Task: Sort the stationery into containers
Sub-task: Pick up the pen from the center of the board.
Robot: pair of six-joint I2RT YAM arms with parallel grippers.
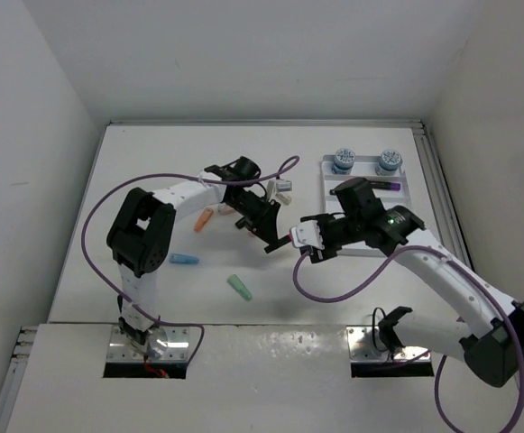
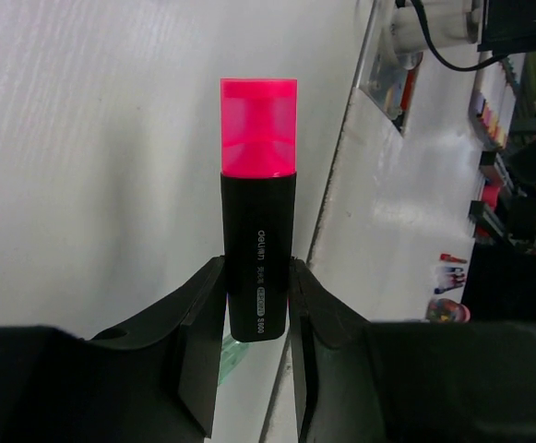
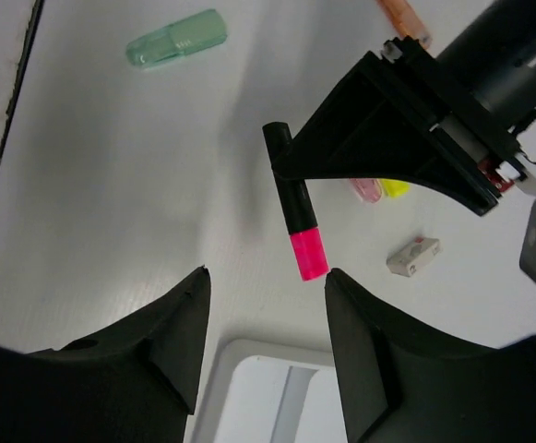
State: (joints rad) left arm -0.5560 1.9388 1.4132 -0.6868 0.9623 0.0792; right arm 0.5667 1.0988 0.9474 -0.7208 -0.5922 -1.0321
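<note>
Left wrist view first: the left gripper [image 2: 258, 281] is clenched tight on a short black marker with a pink cap [image 2: 258, 212]. Both fingers [image 2: 203, 314] press on the lower part of the barrel, the pink end points up the frame, and the marker is held clear of the white desk [image 1: 153, 162].

Over on the right wrist view, the right gripper [image 3: 266, 277] stands released, jaws apart with nothing between them. The marker's pink end hangs just above that gap in the frame, touching neither side.

From the top view the two grippers meet near the middle of the desk, just left of the flat white divided tray [image 1: 331, 180] at the upper right. Two round blue-white pots [image 1: 343, 161] sit in the tray's top section, with a purple-ended black marker [image 1: 383, 183] in the row below.

Loose on the desk are a pastel orange stub [image 1: 206, 217] left of centre, a blue stub [image 1: 184, 260] and a green stub [image 1: 240, 288] at lower left, and a small beige block [image 1: 285, 189] above the grippers.
</note>
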